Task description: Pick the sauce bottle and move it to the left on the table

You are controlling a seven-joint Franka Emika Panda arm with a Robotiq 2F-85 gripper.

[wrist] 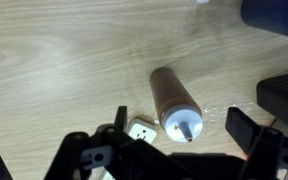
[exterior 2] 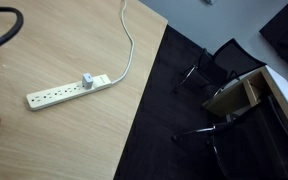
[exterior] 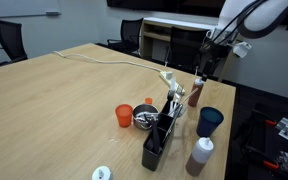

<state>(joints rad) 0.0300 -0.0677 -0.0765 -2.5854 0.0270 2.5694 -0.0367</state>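
Beneath the wrist, sauce bottle (wrist: 172, 98) on table (wrist: 54, 60), fingers (wrist: 242, 128) spread wide, empty, partly cut off

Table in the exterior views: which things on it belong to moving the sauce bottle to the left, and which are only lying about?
For the job: sauce bottle, table.
Only lying about: blue cup, orange cup, fat brown bottle, black holder, power strip.
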